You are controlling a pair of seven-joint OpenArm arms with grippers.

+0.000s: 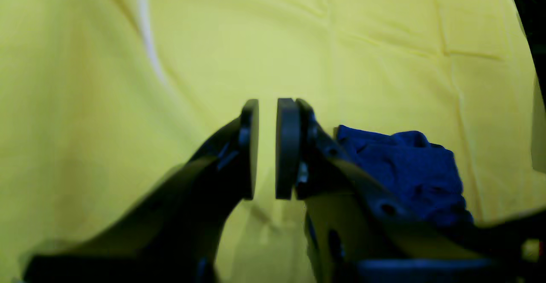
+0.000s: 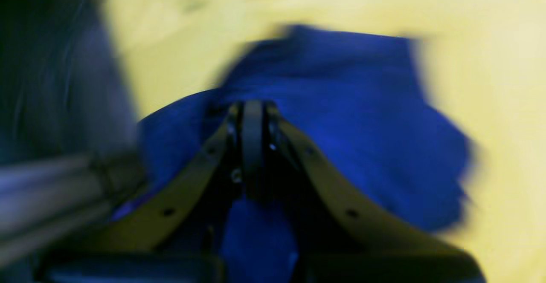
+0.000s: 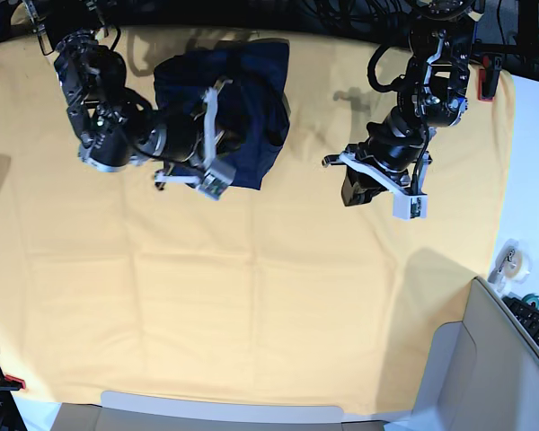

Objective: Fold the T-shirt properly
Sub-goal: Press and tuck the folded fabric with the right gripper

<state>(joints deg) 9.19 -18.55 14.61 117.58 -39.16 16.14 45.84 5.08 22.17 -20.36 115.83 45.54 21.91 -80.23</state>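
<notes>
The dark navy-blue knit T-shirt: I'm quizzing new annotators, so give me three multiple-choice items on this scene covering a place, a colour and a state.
1. Where in the base view does the dark navy-blue knit T-shirt lie?
A far edge
B centre
C near edge

2. What colour is the table cloth?
A white
B yellow-orange
C green

3. The left gripper is:
A gripping the shirt
B slightly open and empty
C out of view

Answers:
1 A, it is bunched near the far edge.
2 B, plain yellow-orange.
3 B, there is a narrow gap with only cloth behind.
</notes>
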